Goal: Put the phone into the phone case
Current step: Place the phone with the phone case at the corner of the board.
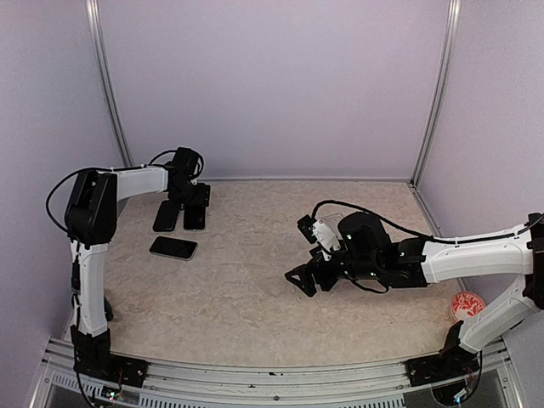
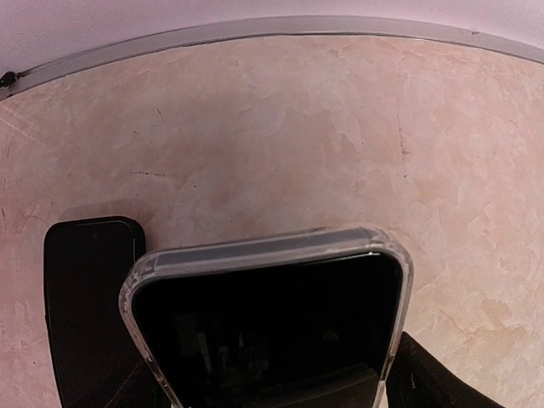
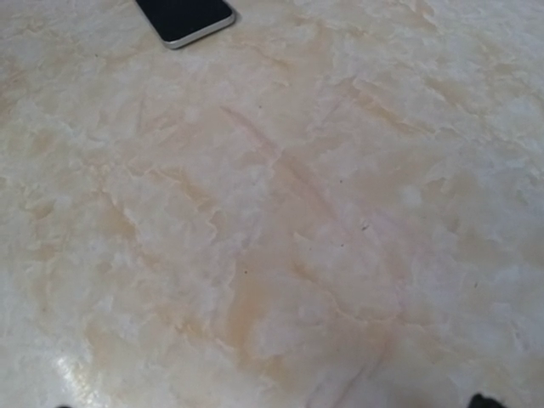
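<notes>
phones [image 1: 173, 247]: three black; phone case [image 2: 255, 253]: one clear

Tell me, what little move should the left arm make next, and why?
Probably the left gripper should lower the phone and phone case gently to the table and let go. The phone's far end already sits inside the clear rim, but its near end is hidden at the wrist view's bottom edge, so full seating cannot be confirmed.

light: even, soft | shadows: faint | wrist views: soft-focus, edges bowed
</notes>
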`<state>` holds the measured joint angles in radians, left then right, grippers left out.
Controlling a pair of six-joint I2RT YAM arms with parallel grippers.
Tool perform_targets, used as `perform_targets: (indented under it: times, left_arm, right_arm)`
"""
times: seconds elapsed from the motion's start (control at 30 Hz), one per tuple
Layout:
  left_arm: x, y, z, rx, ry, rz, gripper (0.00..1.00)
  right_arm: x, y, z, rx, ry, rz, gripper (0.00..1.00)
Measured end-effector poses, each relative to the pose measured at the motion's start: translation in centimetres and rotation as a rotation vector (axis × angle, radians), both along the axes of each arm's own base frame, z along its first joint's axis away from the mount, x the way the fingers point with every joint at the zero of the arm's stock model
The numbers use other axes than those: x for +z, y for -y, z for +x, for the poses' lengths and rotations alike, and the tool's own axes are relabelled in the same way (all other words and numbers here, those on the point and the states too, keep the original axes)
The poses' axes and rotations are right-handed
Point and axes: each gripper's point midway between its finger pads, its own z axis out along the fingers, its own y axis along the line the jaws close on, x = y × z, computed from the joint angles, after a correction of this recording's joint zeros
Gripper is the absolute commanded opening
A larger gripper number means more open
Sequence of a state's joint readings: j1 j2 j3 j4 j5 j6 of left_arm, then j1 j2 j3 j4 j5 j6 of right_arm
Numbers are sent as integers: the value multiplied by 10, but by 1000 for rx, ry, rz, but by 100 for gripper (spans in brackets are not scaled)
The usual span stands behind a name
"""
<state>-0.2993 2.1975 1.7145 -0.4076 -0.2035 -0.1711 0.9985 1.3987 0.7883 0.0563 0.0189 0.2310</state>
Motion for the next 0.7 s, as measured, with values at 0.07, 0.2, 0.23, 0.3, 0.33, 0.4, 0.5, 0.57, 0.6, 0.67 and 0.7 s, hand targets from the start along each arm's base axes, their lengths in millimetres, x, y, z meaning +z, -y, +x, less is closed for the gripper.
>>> perform_targets:
  times: [0.07, 0.2, 0.23, 0.3, 0.33, 0.4, 0.5, 0.57, 0.6, 0.67, 0.7]
  left_arm:
    - [-3, -1, 3, 5, -2, -6, 70]
    - [-11, -4, 7, 12, -6, -13, 70]
    - [-12, -5, 7, 12, -7, -15, 71]
    - [-12, -5, 8, 9, -9, -17, 70]
    - [-13, -4, 8, 6, -12, -16, 70]
    - [-15, -4, 10, 2, -15, -14, 71]
    - [-20, -3, 13, -2, -23, -15, 72]
    - [-23, -4, 14, -4, -27, -19, 73]
    - [-26, -3, 14, -5, -30, -21, 73]
    - [-29, -4, 15, -4, -33, -21, 73]
    - [-30, -5, 15, -2, -35, -21, 73]
  right_arm:
    - [0, 0, 0, -1, -1, 2, 100]
    - [0, 0, 0, -3, -3, 5, 100]
    - [0, 0, 0, -3, -4, 5, 100]
    - [0, 0, 0, -4, -5, 7, 100]
    - [1, 0, 0, -5, -5, 8, 100]
    - [1, -1, 0, -6, -7, 11, 100]
    - [2, -1, 0, -7, -9, 17, 100]
    - [2, -2, 0, -7, -10, 20, 100]
    - [3, -2, 0, -8, -10, 22, 100]
    - [3, -2, 1, -8, -8, 26, 100]
    - [4, -2, 1, -8, -8, 26, 100]
